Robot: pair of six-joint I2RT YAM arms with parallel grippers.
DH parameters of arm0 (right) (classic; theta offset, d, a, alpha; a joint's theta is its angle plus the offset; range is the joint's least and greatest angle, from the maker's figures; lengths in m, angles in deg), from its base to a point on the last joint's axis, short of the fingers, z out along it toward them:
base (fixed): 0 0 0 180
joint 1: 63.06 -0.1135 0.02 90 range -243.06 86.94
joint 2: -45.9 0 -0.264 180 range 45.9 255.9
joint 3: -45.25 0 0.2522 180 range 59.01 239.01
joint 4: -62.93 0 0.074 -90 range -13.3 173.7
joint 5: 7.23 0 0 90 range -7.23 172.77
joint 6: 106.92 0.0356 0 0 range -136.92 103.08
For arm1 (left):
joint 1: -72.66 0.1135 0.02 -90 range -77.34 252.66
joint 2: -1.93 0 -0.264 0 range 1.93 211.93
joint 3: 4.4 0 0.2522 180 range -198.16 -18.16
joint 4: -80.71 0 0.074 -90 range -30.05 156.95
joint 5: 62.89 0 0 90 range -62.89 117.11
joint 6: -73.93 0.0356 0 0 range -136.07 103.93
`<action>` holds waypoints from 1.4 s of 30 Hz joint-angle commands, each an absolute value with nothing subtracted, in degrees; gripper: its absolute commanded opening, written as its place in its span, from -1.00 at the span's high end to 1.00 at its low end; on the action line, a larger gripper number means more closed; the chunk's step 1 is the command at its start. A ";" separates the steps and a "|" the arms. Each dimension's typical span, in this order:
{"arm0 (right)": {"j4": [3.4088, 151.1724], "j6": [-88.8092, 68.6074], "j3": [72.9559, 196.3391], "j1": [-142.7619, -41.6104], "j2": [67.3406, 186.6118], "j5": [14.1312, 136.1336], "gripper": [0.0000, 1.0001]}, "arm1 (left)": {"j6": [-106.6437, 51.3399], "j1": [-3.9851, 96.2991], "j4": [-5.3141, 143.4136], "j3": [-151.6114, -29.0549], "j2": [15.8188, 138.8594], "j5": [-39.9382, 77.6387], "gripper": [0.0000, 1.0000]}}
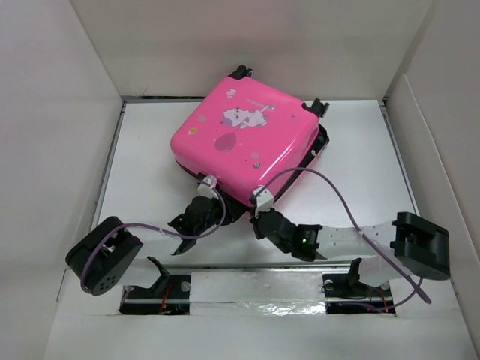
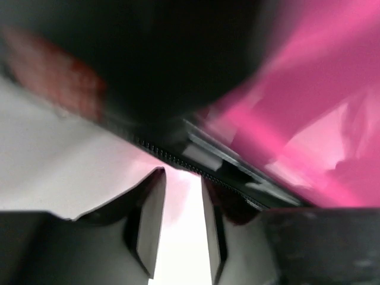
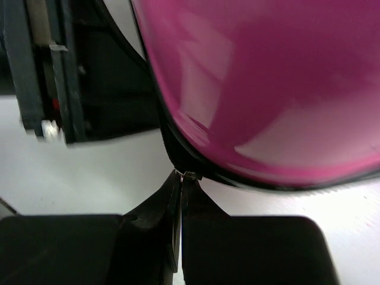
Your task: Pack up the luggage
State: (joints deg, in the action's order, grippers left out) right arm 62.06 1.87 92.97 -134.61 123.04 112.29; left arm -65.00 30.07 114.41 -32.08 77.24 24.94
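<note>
Left pincer and right pincer lie before the luggage on the table.

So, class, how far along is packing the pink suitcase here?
Done: the luggage lies with its lid down. In hand: the right gripper has its fingers shut on a small metal tab at the near seam, probably a zip pull; the left gripper is open beside the zip. Left: zipping it; how far it is zipped is hidden.

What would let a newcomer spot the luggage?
On the white table, look at the far middle. There lies a bright pink hard-shell suitcase with rounded corners and black wheels. Nothing else is pink, and a cartoon animal sticker marks its top.
</note>
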 commanded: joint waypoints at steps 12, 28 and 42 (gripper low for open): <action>45.75 3.21 94.54 -139.44 122.11 102.21 1.00 | -59.74 43.99 99.47 -37.42 53.39 38.97 -0.33; 83.80 9.51 87.50 -129.90 90.22 106.04 0.63 | -69.33 70.18 104.30 -48.12 55.62 35.64 -0.43; 64.74 8.40 84.75 -84.35 98.69 90.52 1.00 | -66.35 76.26 96.12 -83.19 101.13 18.76 -0.37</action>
State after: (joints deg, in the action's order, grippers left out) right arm 73.01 9.21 82.56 -88.01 96.18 96.14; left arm -68.41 76.25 97.73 -78.61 98.20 22.84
